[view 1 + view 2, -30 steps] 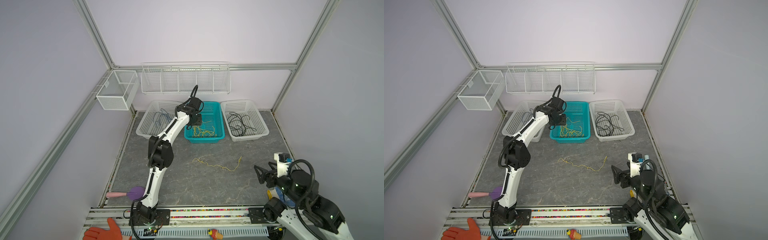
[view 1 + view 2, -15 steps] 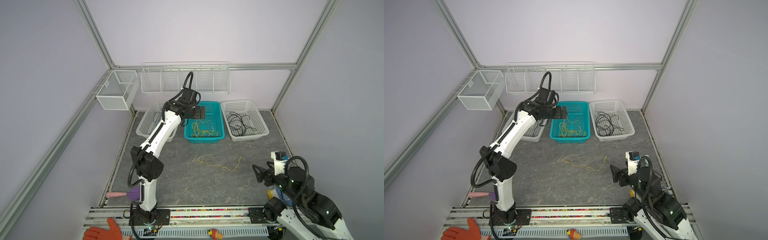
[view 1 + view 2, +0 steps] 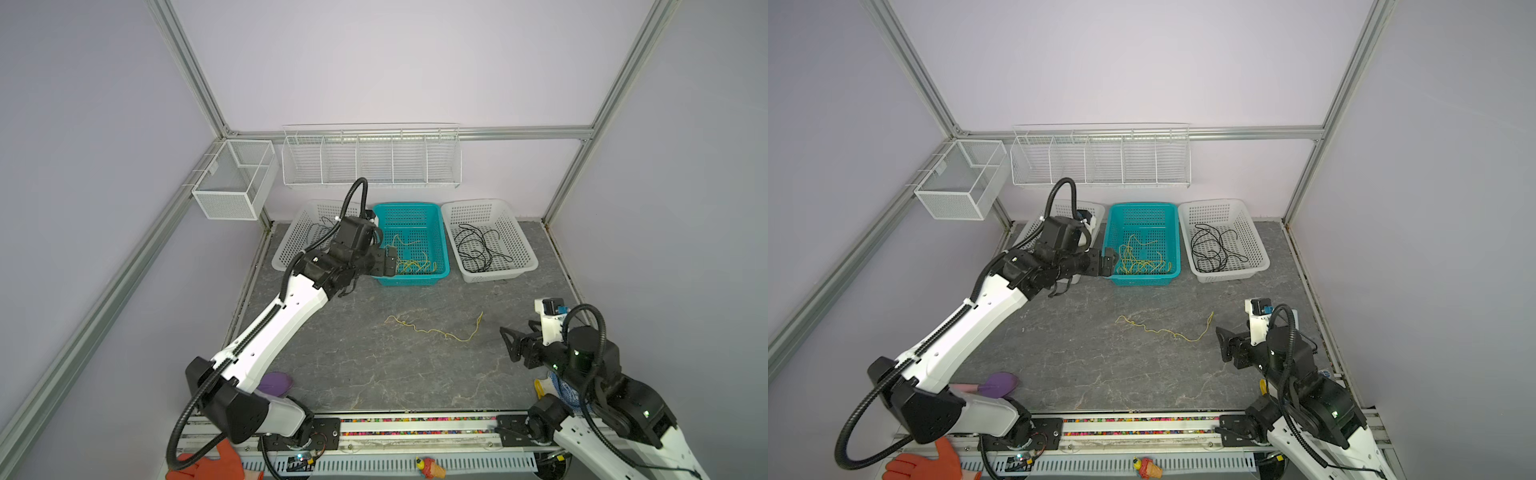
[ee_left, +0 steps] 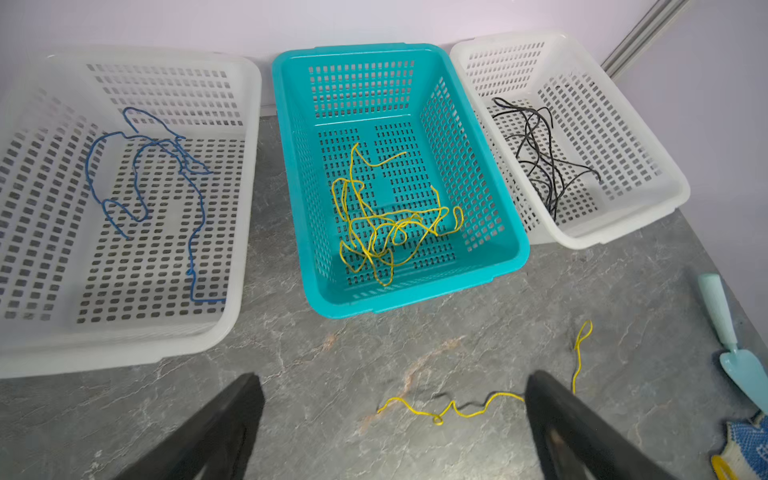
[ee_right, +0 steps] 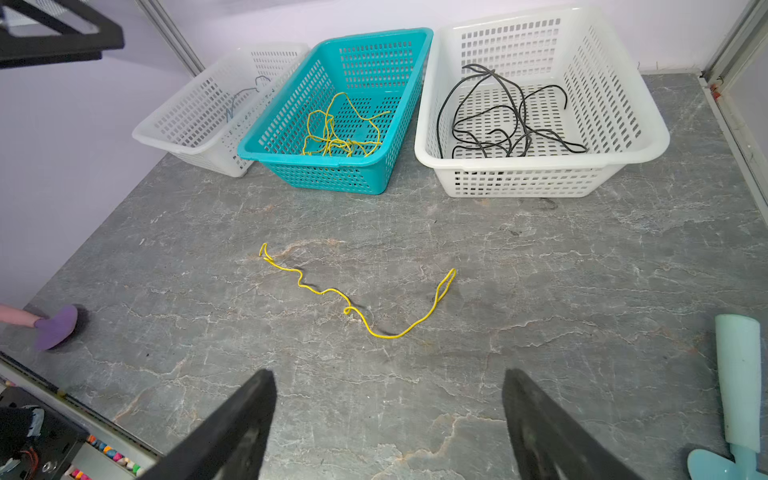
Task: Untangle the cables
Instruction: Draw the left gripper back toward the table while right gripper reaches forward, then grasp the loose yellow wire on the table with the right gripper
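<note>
While right claw (image 5: 387,374) gapes, yellow cable (image 5: 348,310) lies ahead, untouched.

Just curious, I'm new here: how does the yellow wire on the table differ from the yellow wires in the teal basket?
The loose yellow wire is one strand spread in a wavy line; the yellow wires in the teal basket are heaped in a loopy tangle. The loose one lies on the table; the tangle sits inside the basket. Both are thin and yellow.
</note>
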